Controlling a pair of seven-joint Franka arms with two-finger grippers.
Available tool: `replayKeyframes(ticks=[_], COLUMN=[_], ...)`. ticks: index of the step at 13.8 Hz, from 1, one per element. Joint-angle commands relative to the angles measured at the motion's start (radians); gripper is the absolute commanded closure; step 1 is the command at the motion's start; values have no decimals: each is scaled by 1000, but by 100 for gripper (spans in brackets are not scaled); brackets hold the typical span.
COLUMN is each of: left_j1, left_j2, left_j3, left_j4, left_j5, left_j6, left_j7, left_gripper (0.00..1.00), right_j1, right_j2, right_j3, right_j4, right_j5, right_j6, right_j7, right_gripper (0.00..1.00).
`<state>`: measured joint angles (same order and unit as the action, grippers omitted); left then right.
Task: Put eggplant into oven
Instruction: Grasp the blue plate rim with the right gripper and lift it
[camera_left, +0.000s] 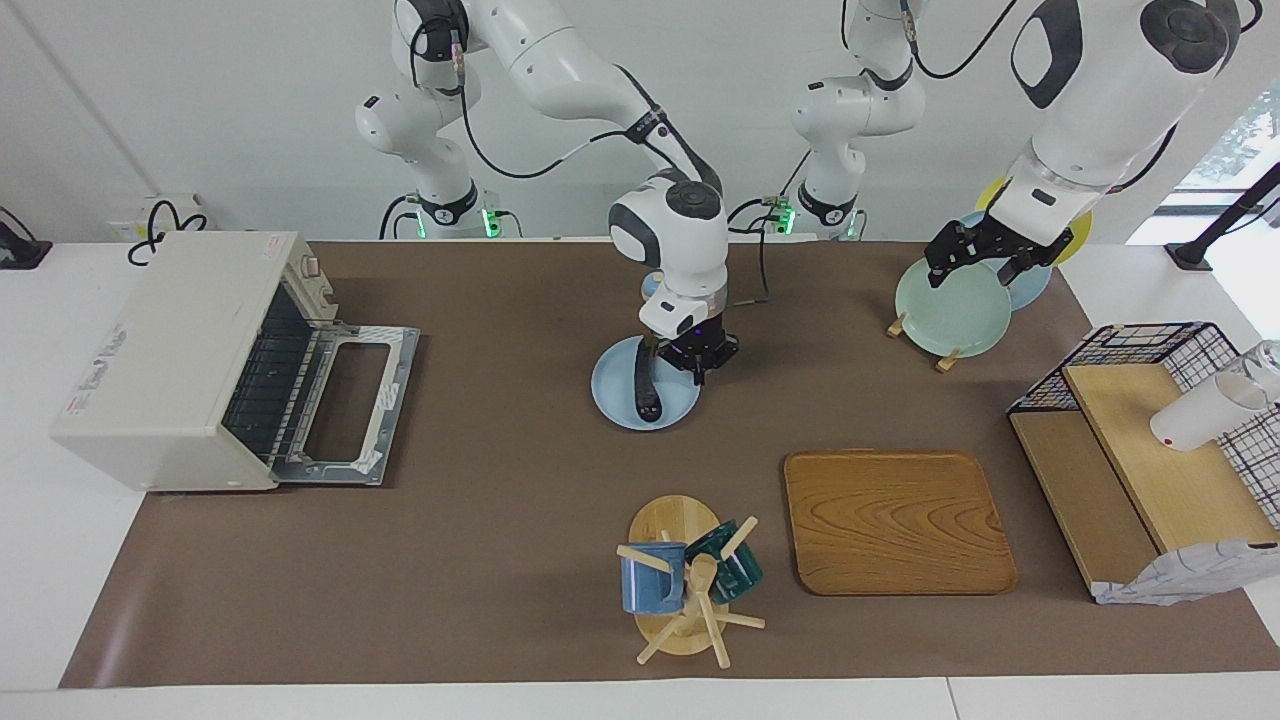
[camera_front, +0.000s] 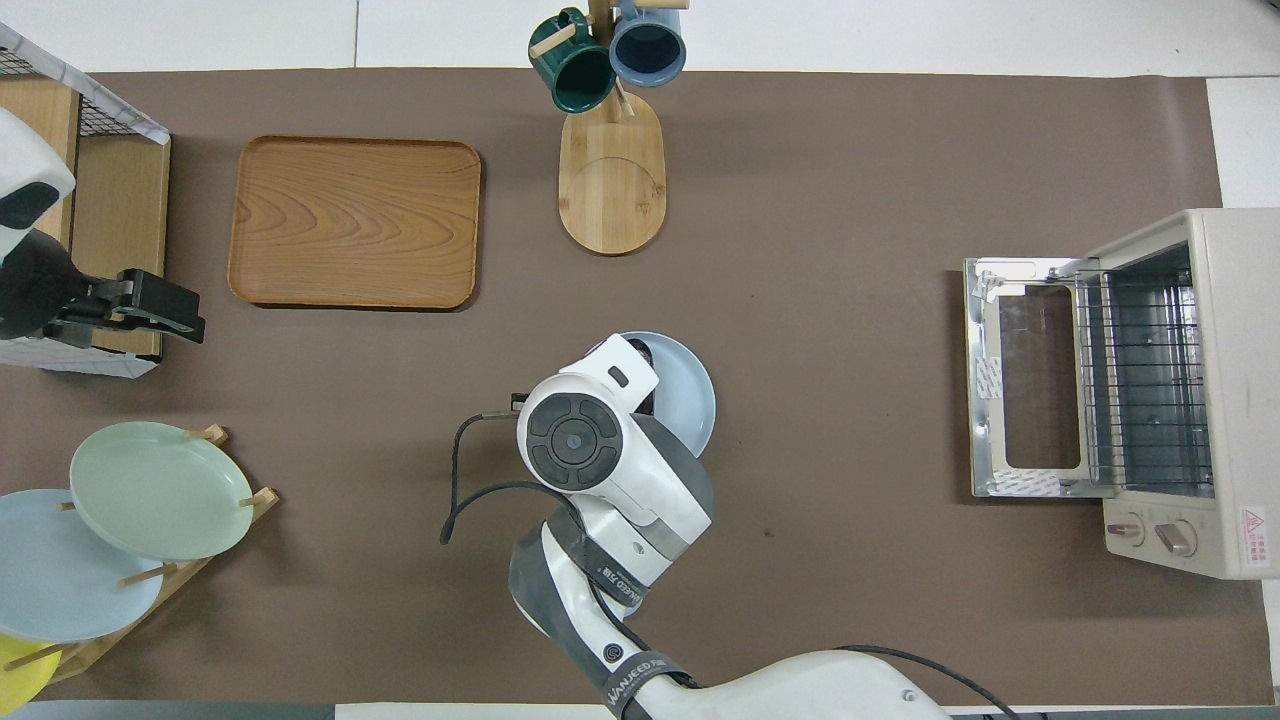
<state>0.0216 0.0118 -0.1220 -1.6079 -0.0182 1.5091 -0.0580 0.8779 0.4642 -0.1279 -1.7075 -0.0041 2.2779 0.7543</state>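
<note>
The eggplant (camera_left: 646, 385) lies dark and slim on a light blue plate (camera_left: 615, 395) in the middle of the table. In the overhead view only a dark sliver of the eggplant (camera_front: 648, 356) shows past the wrist, on the plate (camera_front: 692, 395). My right gripper (camera_left: 699, 366) is low at the plate's edge, beside the eggplant's end nearer the robots. The oven (camera_left: 165, 345) stands at the right arm's end of the table with its door (camera_left: 350, 400) dropped open; it also shows in the overhead view (camera_front: 1215, 400). My left gripper (camera_left: 985, 262) is open beside the plate rack and waits.
A wooden tray (camera_left: 895, 520) and a mug tree (camera_left: 685, 580) with two mugs stand farther from the robots than the plate. A rack of plates (camera_left: 950, 305) and a wire basket shelf (camera_left: 1150, 440) with a white cup are at the left arm's end.
</note>
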Motion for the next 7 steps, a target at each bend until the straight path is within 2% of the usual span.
replayKeyframes(ticks=[1, 3, 6, 7], left_j1=[17, 6, -18, -46], left_j2=[-24, -26, -35, -35], left_j3=[-8, -5, 13, 37], left_j4=[-26, -26, -29, -29], left_j5=[20, 20, 20, 20], left_j6=[6, 3, -6, -7], left_j7=[9, 6, 3, 1], left_gripper=[0, 0, 0, 0], right_j1=[-22, -62, -201, -252], right_j2=[14, -7, -97, -133], right_j3=[5, 1, -6, -7], right_j4=[159, 163, 128, 83], right_j5=[-146, -166, -166, -166], right_j6=[-226, -280, -365, -373], right_j7=[-47, -73, -232, -272], right_gripper=[100, 100, 100, 100])
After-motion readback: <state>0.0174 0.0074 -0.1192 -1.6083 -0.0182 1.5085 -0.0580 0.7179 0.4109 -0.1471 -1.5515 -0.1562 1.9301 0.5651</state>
